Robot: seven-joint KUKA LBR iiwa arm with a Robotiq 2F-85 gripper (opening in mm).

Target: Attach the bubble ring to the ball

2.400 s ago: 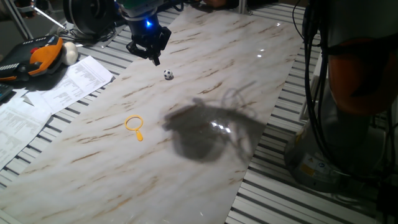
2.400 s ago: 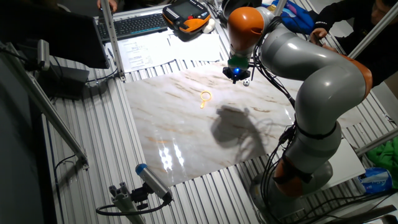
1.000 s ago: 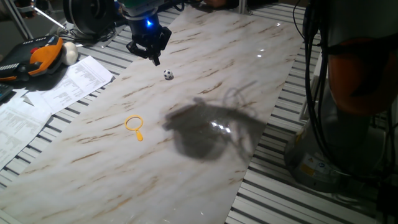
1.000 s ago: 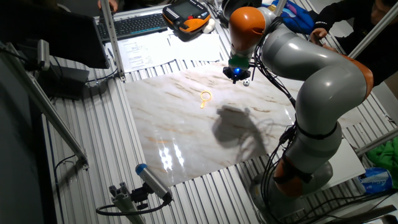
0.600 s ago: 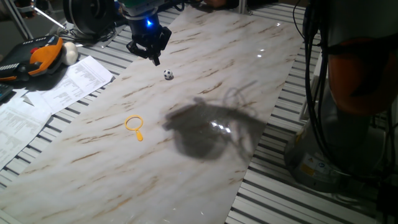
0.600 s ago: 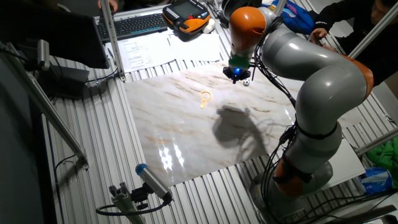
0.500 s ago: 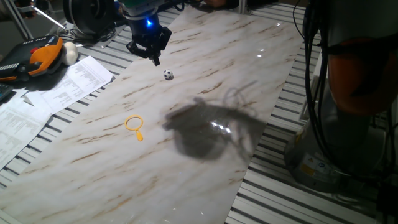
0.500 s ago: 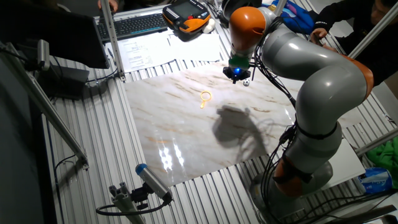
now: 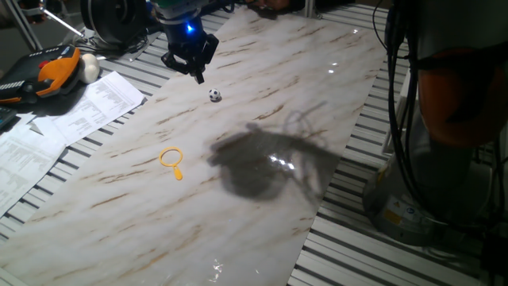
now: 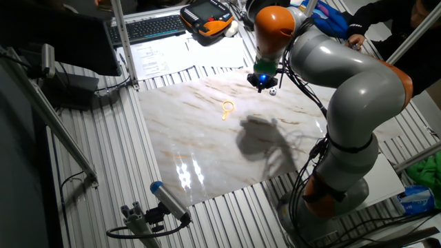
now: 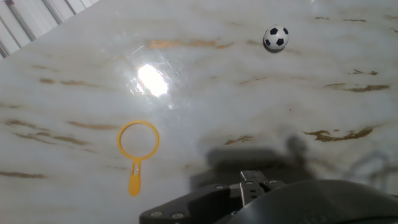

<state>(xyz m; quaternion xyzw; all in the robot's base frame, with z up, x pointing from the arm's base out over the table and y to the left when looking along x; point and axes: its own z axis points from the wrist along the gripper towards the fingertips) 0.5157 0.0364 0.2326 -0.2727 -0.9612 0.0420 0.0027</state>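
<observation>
Pincer [image 9: 197,73] near slab's [image 9: 317,119] far edge, grip unclear, ball [image 9: 214,94] close, bubble ring [image 9: 171,160] well apart mid-slab

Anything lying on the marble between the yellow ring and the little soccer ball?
Nothing: between the ring and the ball there is only bare marble with a light glare, clearest in the hand view.

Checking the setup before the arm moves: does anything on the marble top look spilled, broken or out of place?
Nothing stands out. The bubble ring lies flat and whole on the marble top, the ball sits apart from it, and the gripper hangs above the surface near the ball, touching neither. The bright patch is only glare.
</observation>
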